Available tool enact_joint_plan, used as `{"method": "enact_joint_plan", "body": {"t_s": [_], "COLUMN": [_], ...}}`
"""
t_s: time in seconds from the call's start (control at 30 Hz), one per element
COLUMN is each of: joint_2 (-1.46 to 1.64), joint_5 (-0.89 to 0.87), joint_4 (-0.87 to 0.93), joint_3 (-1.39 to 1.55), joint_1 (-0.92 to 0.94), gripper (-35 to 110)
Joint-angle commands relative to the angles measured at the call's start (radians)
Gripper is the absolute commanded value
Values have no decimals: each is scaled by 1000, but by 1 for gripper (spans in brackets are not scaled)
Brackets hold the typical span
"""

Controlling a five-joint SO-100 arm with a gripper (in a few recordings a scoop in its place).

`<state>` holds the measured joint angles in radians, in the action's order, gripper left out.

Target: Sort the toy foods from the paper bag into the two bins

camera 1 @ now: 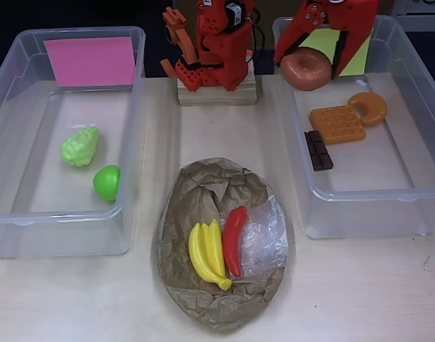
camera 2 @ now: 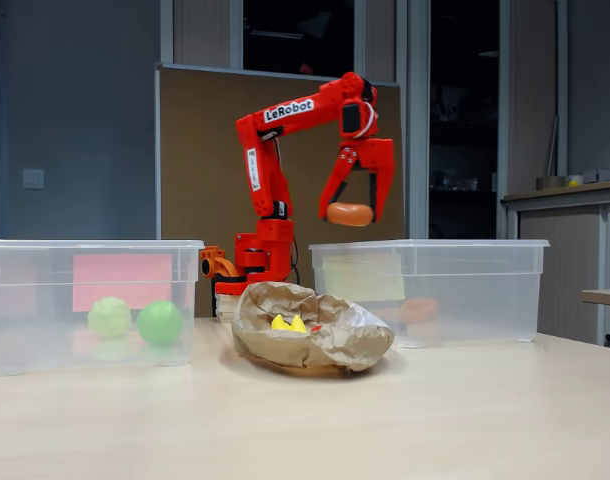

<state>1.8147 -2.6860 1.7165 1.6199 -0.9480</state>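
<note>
The red gripper (camera 1: 308,65) is clamping a brown donut (camera 1: 306,68) by its rim, hovering above the yellow-green bin (camera 1: 360,206). The donut is looking light, rigid and smooth, likely slippery.

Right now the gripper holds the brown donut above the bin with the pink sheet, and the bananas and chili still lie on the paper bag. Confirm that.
Wrong bin. The gripper holds the brown donut above the bin with the yellow-green sheet, as the overhead view shows. The bananas and chili do lie on the paper bag.
</note>
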Motion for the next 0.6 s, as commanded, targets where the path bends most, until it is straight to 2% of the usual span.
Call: {"method": "enact_joint_plan", "body": {"t_s": [0.0,0.1,0.57], "joint_2": [-77,-160,-606], "joint_5": [-129,-178,-184], "joint_4": [-54,-120,-373], "joint_3": [-75,-106,-333], "joint_1": [-92,-124,-127], "gripper": [29,29,31]}}
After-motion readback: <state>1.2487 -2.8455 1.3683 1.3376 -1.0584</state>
